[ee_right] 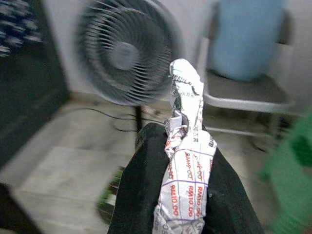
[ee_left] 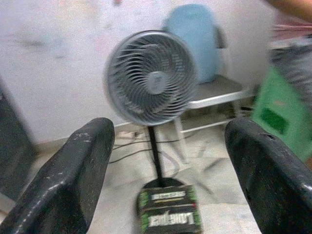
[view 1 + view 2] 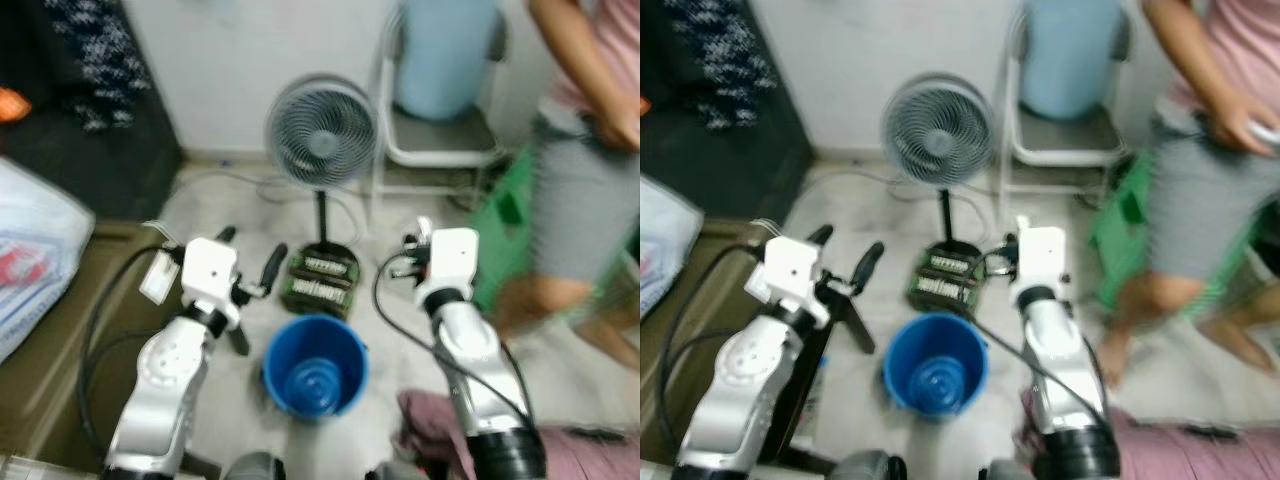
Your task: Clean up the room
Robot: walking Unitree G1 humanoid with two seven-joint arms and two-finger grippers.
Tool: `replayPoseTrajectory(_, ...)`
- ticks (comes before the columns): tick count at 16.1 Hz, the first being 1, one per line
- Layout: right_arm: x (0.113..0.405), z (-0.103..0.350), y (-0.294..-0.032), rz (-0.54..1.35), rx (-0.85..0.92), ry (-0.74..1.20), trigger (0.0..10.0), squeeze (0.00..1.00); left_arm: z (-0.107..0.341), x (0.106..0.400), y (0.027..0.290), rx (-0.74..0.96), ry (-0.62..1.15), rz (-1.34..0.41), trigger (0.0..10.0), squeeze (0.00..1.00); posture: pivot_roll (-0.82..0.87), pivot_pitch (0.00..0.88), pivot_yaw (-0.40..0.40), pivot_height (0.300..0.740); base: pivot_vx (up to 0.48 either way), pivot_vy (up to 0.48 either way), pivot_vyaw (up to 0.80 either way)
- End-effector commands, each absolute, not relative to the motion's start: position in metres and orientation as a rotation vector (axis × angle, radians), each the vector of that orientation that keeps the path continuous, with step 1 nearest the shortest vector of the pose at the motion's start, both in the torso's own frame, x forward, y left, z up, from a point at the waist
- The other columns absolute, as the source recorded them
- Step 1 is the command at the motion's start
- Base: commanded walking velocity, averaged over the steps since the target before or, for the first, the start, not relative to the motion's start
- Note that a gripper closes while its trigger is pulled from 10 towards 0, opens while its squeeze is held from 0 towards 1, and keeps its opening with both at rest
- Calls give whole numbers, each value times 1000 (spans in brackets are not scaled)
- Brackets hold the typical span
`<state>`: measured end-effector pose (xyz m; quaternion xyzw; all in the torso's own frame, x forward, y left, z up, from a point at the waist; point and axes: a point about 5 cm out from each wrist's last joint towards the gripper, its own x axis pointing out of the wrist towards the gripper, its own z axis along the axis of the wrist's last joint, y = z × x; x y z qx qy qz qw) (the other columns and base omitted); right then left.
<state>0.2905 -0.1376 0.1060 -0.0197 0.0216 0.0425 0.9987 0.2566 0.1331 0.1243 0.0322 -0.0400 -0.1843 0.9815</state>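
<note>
Crumpled paper is being gripped lengthwise by the right claw; the blue bucket is lying below, leftward. The left claw is being held spread, empty.

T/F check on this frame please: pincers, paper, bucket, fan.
1. The right pincer is shut on a crumpled printed paper. True.
2. The left pincer is shut on a box. False: its fingers stand apart with nothing between them.
3. A blue bucket stands on the floor between the two arms. True.
4. The fan lies on its side. False: it stands upright on its pole, by the wall.
5. The paper is already in the bucket. False: it is in the right pincer.
</note>
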Motion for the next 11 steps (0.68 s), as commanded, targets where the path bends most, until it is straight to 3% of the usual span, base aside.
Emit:
replayPoseTrajectory(1, 292, 105, -138, 84, -32, 52, 10000, 0, 125, 254, 133, 80, -82, -375, 10000, 0, -68, 57, 36, 740, 0, 0, 788)
replayPoseTrajectory(2, 293, 103, -137, 81, -33, 58, 10000, 0, 128, 254, 133, 77, -105, -383, 10000, 0, -66, 57, 37, 740, 0, 0, 788)
replayPoseTrajectory(5, 292, 91, -143, -13, -44, 136, 10000, 0, 127, 251, 135, 47, -84, -404, 10000, 0, -59, 62, 38, 740, 0, 0, 0)
replayPoseTrajectory(11, 293, 67, -159, -197, -139, 319, 10000, 0, 129, 220, 143, 237, -57, -618, 10000, 0, -4, 155, 83, 740, 0, 0, 0)
